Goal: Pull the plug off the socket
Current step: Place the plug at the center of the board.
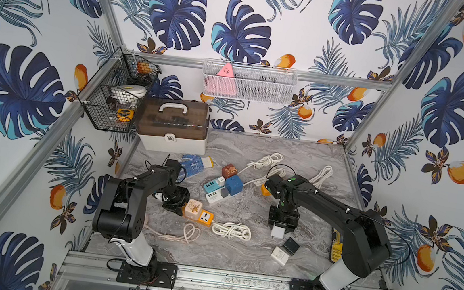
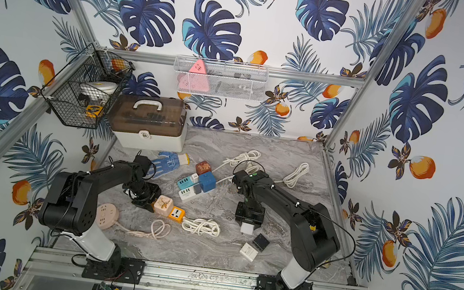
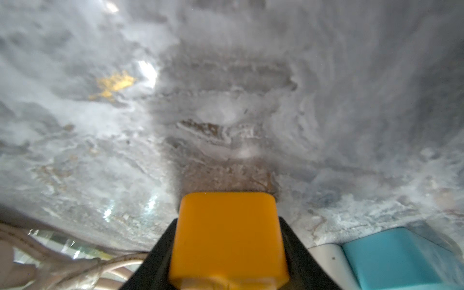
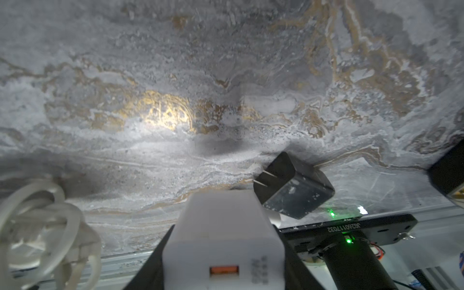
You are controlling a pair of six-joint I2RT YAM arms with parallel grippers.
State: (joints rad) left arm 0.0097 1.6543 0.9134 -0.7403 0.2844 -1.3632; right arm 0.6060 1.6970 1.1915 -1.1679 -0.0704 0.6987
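The socket is an orange power strip with a white outlet face and a peach cube on it, near the left middle of the marble table. My left gripper is shut on it; in the left wrist view its orange body fills the space between the black fingers. The plug is a white USB charger block. My right gripper is shut on it at right centre, well apart from the socket. In the right wrist view the plug sits between the jaws, its orange USB port facing the camera.
A black charger and a white one lie just in front of the right gripper. A coiled white cable lies beside the socket. Blue and white power strips, cube sockets, a glove and a toolbox sit farther back.
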